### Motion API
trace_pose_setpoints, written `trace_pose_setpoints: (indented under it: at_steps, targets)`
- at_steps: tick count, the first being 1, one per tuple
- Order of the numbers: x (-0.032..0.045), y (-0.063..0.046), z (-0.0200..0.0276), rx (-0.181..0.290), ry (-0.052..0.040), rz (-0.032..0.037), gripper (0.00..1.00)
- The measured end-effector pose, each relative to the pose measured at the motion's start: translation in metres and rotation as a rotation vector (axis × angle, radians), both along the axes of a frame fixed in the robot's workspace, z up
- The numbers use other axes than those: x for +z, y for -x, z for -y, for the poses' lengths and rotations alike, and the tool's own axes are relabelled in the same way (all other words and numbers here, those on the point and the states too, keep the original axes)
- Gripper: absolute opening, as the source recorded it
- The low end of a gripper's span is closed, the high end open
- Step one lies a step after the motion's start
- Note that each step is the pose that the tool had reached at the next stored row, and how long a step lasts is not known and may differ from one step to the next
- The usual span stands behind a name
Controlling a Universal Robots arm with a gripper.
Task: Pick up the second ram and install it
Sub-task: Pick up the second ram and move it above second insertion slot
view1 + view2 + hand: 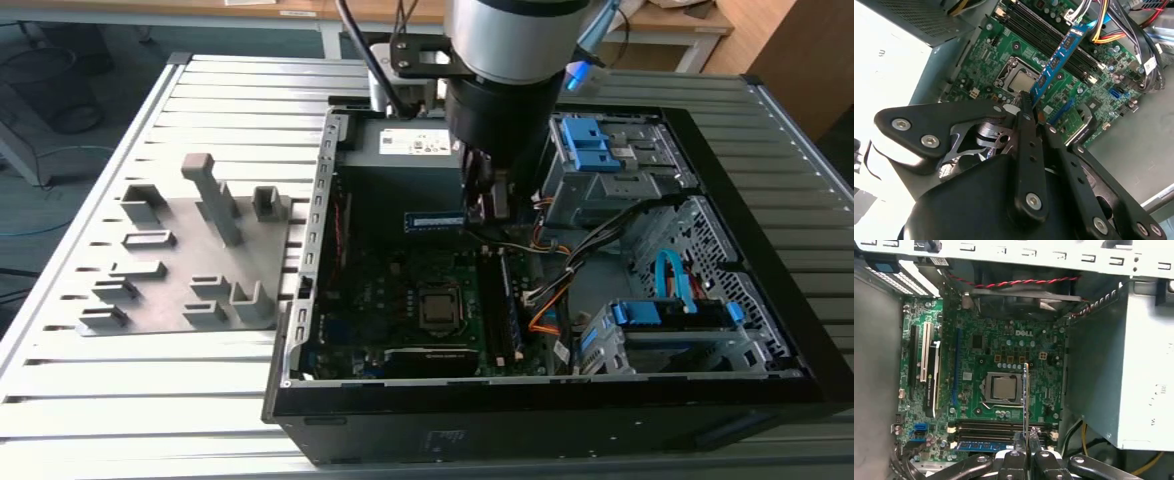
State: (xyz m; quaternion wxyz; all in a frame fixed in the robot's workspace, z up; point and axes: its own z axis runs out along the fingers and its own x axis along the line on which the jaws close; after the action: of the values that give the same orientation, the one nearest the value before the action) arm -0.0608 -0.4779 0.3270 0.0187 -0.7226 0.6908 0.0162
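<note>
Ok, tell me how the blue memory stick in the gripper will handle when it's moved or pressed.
The second ram looks like a thin flat board, so probably stiff and light. The gripper pinches it at one end, the rest jutting free, so it might pivot if pushed. Its bare chips suggest it's fragile.

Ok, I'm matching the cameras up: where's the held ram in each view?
Exterior view: ram, a blue strip at the arm's tip, over the motherboard.
Second wrist view: slanted blue strip running out from the gripper.
First wrist view: edge-on, a thin line beside the CPU socket.
Shared landmark: the CPU socket, in all three.
</note>
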Motion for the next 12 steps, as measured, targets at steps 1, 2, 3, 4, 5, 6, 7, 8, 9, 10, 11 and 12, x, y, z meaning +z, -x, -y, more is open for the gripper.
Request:
trace_pose_setpoints:
  at_steps: [1, 2, 3, 4, 5, 6, 7, 8, 9, 10, 11, 12]
  targets:
    - [-0.0013, 0.000, 0.0003, 0.000, 0.0002, 0.0000, 0.14]
    - [-0.0027, 0.000, 0.0006, 0.000, 0.0003, -0.0001, 0.14]
    - [-0.0041, 0.000, 0.0008, 0.000, 0.0001, 0.0000, 0.14]
    - [-0.0054, 0.000, 0.0009, 0.000, 0.0002, -0.0001, 0.14]
    - [-0.0080, 0.000, 0.0011, 0.000, 0.0003, -0.0001, 0.14]
    - [-0.0095, 0.000, 0.0013, 0.000, 0.0003, -0.0001, 0.14]
    - [-0.0108, 0.000, 0.0015, 0.000, 0.0003, -0.0001, 0.14]
    - [-0.0118, 0.000, 0.0015, 0.000, 0.0003, -0.0001, 0.14]
    - [-0.0136, 0.000, 0.0016, 0.000, 0.0002, -0.0001, 0.14]
    - [-0.0143, 0.000, 0.0017, 0.000, 0.0003, -0.0001, 0.14]
    - [-0.0151, 0.000, 0.0017, 0.000, 0.0004, -0.0001, 0.14]
    - [-0.0160, 0.000, 0.0018, 0.000, 0.0003, -0.0001, 0.14]
